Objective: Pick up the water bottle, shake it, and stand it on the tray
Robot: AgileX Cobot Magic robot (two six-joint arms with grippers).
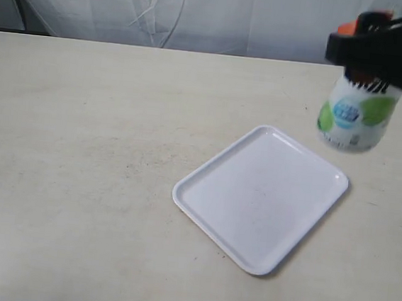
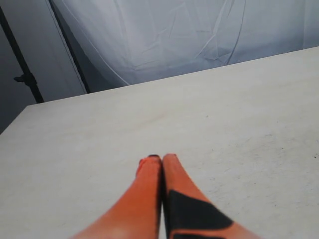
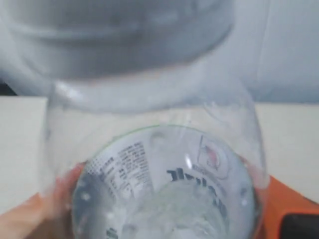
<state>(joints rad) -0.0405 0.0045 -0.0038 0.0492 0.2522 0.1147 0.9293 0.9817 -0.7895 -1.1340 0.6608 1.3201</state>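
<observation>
Bottle: the water bottle (image 1: 351, 119) hung in the air at about 1 o'clock from the tray (image 1: 205, 183), clear of the table (image 1: 80, 146), upright or nearly so, blurred in the exterior view.
Right claw: the right claw (image 1: 381, 50) pinched the bottle around its middle; in the wrist view orange fingers (image 3: 35, 214) pressed the clear wall on both sides.
Left claw: the left claw (image 2: 162, 159) was pressed together, holding nothing, well above bare table.
Handling: small and probably light, though how full it was could not be told; the thin clear plastic would likely give under a hard squeeze, and the smooth wall and glossy label could slip during a shake. A hold at the stiffer shoulder below the cap seemed safest.
Tray: flat, white, low-rimmed, lying askew at the table's middle right, with nothing on it.
Surface: pale, matte, faintly speckled, level.
Room: white cloth hung along the table's far edge; a dark stand stood beside it.
</observation>
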